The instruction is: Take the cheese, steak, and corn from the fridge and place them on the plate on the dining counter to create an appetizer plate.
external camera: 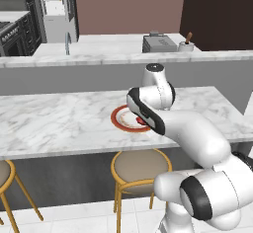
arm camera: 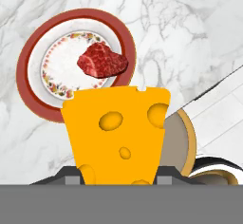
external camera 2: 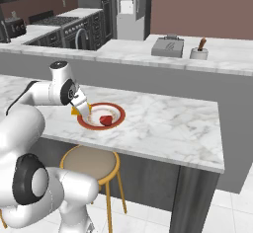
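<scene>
Dining counter: the long white grey-veined marble dining counter [external camera: 64,121] on its dark grey base carried the plate, which serves here as the landmark for everything else.
Stool: a round wooden-legged stool with a tan seat [external camera 2: 90,161] stood below the counter edge, just under the plate's near side.
Plate: the round red-rimmed plate with a pale, flower-bordered centre [arm camera: 35,59] lay flat on the marble near the counter's front edge.
Gripper: the two-finger gripper [arm camera: 118,179] hung over the plate's near rim, on the stool side, with its jaws clamped on the cheese.
Cheese: the orange-yellow triangular wedge of cheese with round holes [arm camera: 118,128] was held at its narrow lower end, its broad end pointing toward the plate; in the right base view it showed at the plate's left rim, above the marble and not yet resting on the plate.
Steak: the small flat dark-red, irregular steak [arm camera: 102,60] lay on the plate's pale centre, apart from the cheese.
Corn: I could not see it in these pictures.
Handling, a judgement: the wedge looked stiff and light, with smooth flat faces that may slip, so a hold across the two flat faces near the thin end, as here, seemed sound.
Cheese to tool: it sat between the fingertips and stuck out past them, its far edge over the plate's near rim.
Step in hand, a judgement: carrying the cheese over the bare part of the plate beside the steak before letting go.
</scene>
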